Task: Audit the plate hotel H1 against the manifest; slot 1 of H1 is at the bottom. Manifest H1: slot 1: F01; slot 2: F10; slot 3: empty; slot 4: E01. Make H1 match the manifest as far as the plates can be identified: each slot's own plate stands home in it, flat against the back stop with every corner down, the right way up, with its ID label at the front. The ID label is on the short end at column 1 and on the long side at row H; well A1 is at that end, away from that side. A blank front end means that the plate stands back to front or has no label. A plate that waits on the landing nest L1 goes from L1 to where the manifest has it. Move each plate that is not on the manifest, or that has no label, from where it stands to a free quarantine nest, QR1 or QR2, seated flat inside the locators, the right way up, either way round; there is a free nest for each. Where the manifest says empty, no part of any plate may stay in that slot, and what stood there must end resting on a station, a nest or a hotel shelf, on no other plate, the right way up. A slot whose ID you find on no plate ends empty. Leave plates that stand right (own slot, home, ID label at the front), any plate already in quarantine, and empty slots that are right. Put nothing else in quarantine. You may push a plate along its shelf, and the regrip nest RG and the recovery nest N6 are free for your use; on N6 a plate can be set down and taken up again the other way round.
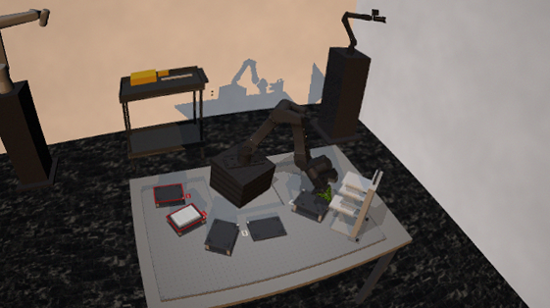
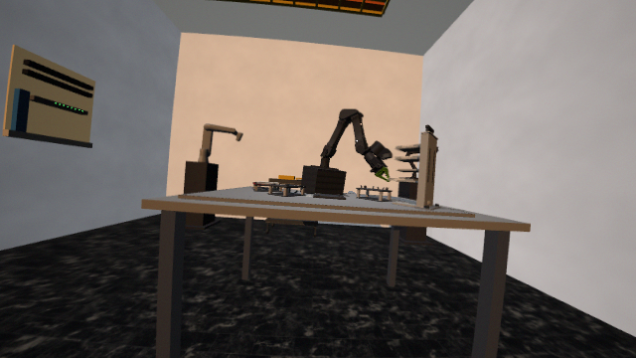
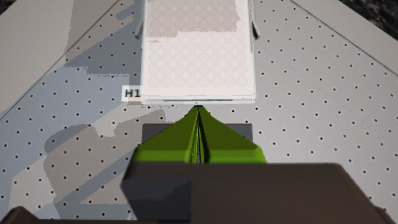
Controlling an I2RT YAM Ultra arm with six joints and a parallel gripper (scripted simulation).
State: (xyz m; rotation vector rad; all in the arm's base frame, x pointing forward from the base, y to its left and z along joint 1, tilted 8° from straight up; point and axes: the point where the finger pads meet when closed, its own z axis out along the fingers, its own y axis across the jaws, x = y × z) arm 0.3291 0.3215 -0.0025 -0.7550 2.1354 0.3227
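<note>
The plate hotel H1 (image 1: 356, 200) stands at the right of the table, a pale rack with white plates on its shelves. In the wrist view I look down on a white well plate (image 3: 198, 50) in the hotel, with the H1 tag (image 3: 132, 92) at its left front corner. The front end of this plate shows no label that I can read. My gripper (image 3: 198, 111) is shut with its green fingertips together, right at the front edge of that plate. It holds nothing. It also shows in the top view (image 1: 324, 193) and the exterior view (image 2: 382, 172).
A dark nest (image 1: 311, 205) sits just under the gripper in front of the hotel. Two red-framed quarantine nests are at the left, one empty (image 1: 169, 194), one with a white plate (image 1: 185, 217). Two dark nests (image 1: 222, 235) (image 1: 266, 227) lie mid-table. The arm base block (image 1: 242, 173) stands behind.
</note>
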